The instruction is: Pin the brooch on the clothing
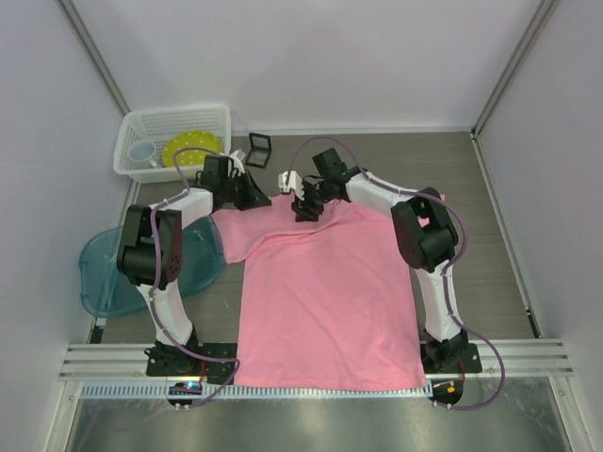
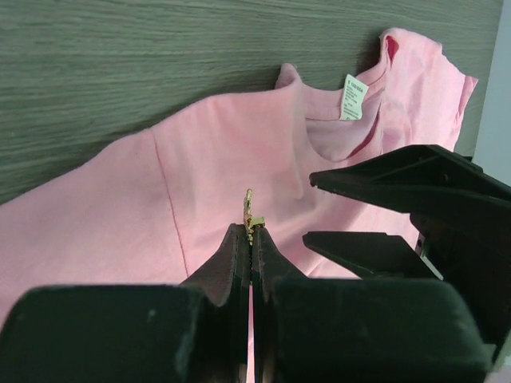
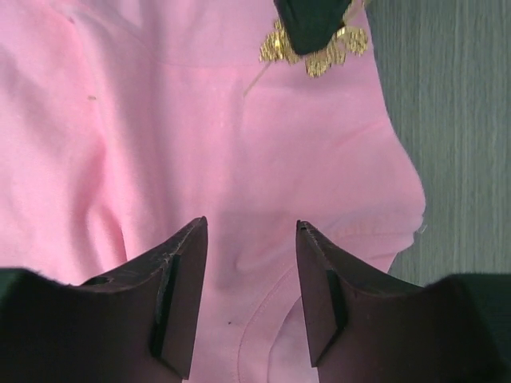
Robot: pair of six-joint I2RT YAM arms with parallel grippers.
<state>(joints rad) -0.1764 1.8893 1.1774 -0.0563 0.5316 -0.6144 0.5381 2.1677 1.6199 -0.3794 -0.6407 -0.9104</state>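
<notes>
Left pincer (image 2: pixel 251 234) (jaws closed) grips brooch (image 2: pixel 249 210) over pink T-shirt (image 2: pixel 120 227).

White basket (image 1: pixel 179 112) holding yellow plate (image 1: pixel 191 146) and pale cup (image 1: pixel 143 153), small black square box (image 1: pixel 259 146) just beside it; teal tub (image 1: pixel 99 273), wood-grain table (image 1: pixel 490 235)

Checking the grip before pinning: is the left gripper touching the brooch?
Touching. The left wrist view shows the left gripper shut, with the brooch pinched between its fingertips.
</notes>
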